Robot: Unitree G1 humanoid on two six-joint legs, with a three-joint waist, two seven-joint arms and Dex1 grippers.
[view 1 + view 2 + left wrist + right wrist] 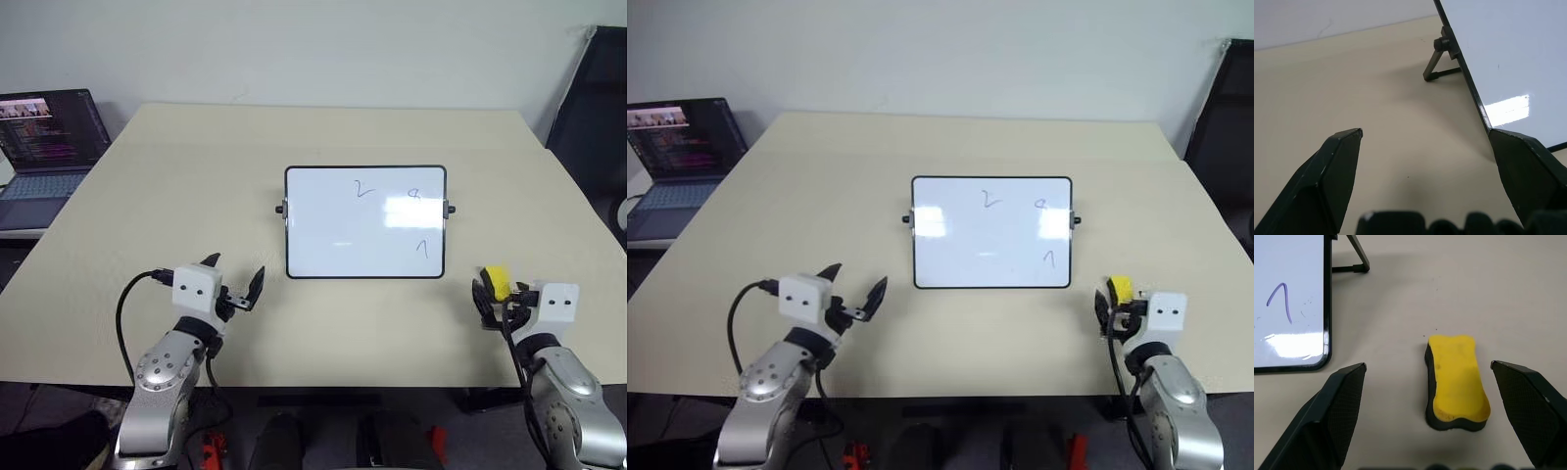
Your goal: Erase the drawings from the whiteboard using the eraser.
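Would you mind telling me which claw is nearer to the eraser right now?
The right. The right claw is open just above the eraser, which lies between its fingers on the table. The left claw is open far across, past the whiteboard's other side.

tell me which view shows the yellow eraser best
The right wrist view: the small yellow block eraser with a dark underside lies whole on the table between open fingers. Both eye views show a yellow sliver behind the right gripper.
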